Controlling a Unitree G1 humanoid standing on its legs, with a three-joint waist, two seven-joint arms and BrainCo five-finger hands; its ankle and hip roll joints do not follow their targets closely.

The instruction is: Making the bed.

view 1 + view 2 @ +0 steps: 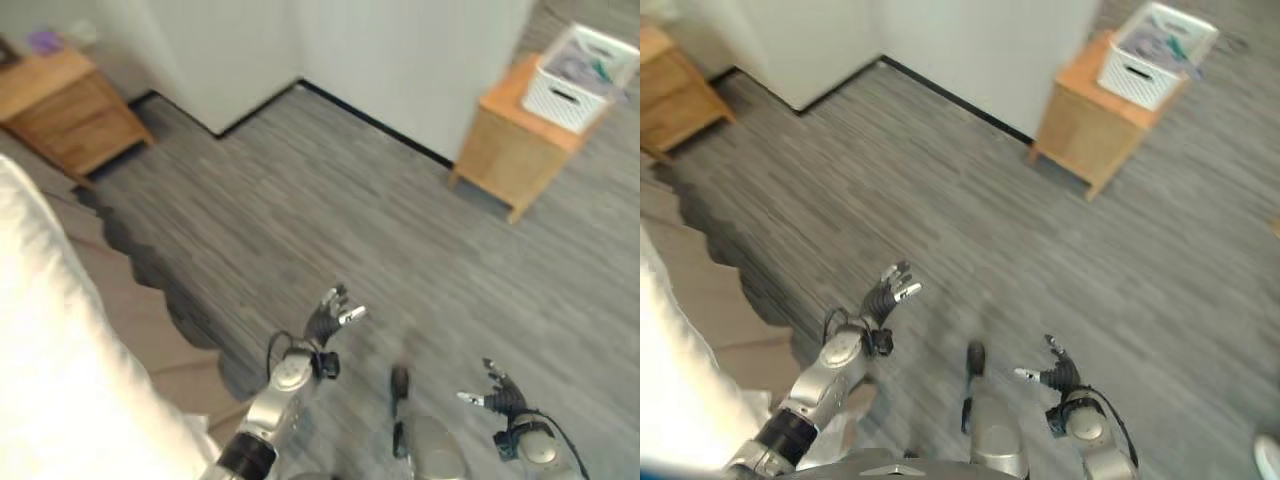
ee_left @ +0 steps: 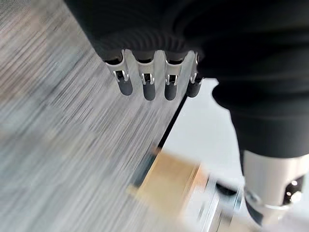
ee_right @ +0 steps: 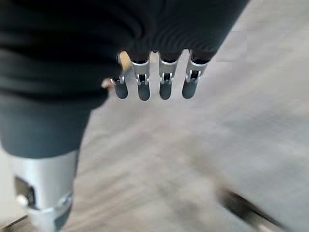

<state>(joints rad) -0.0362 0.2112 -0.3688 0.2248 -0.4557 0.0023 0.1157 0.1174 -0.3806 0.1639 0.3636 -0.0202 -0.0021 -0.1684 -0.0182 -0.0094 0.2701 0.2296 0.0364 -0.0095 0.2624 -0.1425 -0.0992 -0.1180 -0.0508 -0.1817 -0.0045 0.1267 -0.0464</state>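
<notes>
Left hand [image 1: 330, 315] is raised over the grey plank floor [image 1: 400, 230], forearm angled up from the lower left, fingers [image 2: 148, 87] loosely extended, thumb apart, nothing in its grasp. Its wrist view shows the fingertips hanging over bare floor.

Right hand [image 1: 498, 395] sits lower and nearer the robot, at the lower right, palm turned inward, fingers [image 3: 144, 88] relaxed and spread, empty too. Both hands are clear of the floor and well apart from each other.

Bed [image 1: 60, 330] lies along the left edge: white bedding [image 1: 50, 380] covers the near part, with a tan sheet [image 1: 130, 310] showing beside it towards the floor. Left hand is near the bed's edge but not touching it; right hand is well away from it.

Further out, a wooden nightstand [image 1: 65, 110] stands at the upper left, next to the white wall [image 1: 400, 60]. A second wooden cabinet [image 1: 515, 145] stands at the upper right against the wall's corner, with a white slotted basket [image 1: 580, 80] on top of it. Basket contents are too blurred to tell.
</notes>
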